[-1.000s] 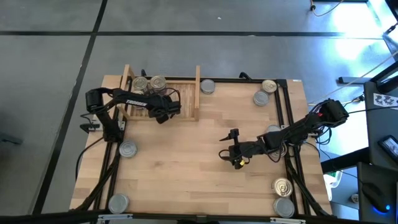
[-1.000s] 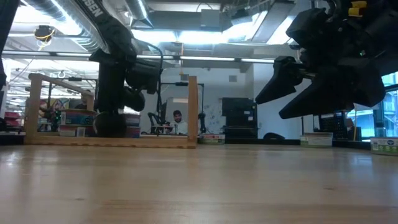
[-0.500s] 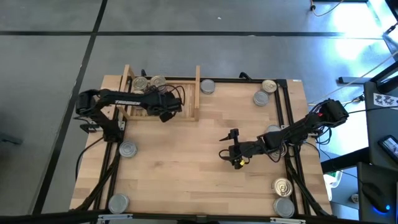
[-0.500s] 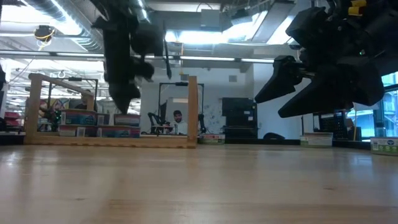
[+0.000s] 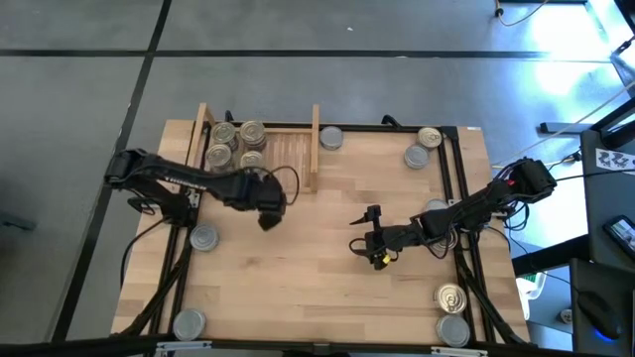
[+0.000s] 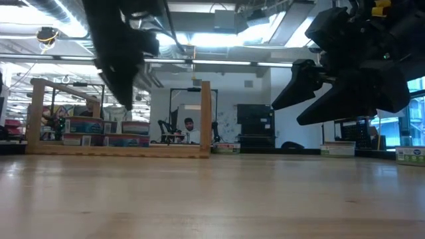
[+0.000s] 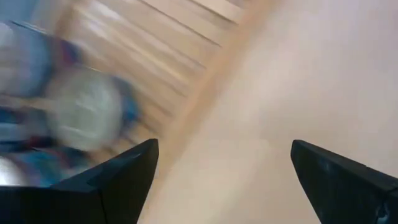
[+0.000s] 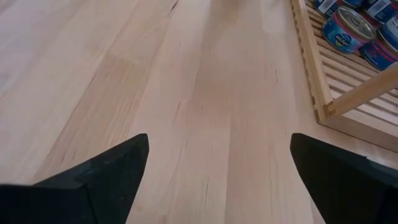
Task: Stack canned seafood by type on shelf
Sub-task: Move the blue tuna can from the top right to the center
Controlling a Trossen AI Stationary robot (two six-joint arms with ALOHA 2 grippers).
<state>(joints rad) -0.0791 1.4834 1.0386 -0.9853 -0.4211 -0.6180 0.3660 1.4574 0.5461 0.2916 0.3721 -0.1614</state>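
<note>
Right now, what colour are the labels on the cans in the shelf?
Mostly blue, with some red or pink, on the cans in the shelf; right wrist view shows it best.

Motion blur smears the cans (image 7: pixel 84 112) on the shelf (image 7: pixel 180 68) at the left of the left wrist view. In the low view, the frame's top edge crops the left gripper (image 6: pixel 123 63); labels on distant cans (image 6: pixel 83 126) stay unreadable.

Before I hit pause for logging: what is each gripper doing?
Left gripper: open, empty, just off the shelf.
Right gripper: open, empty, mid-table.
</note>
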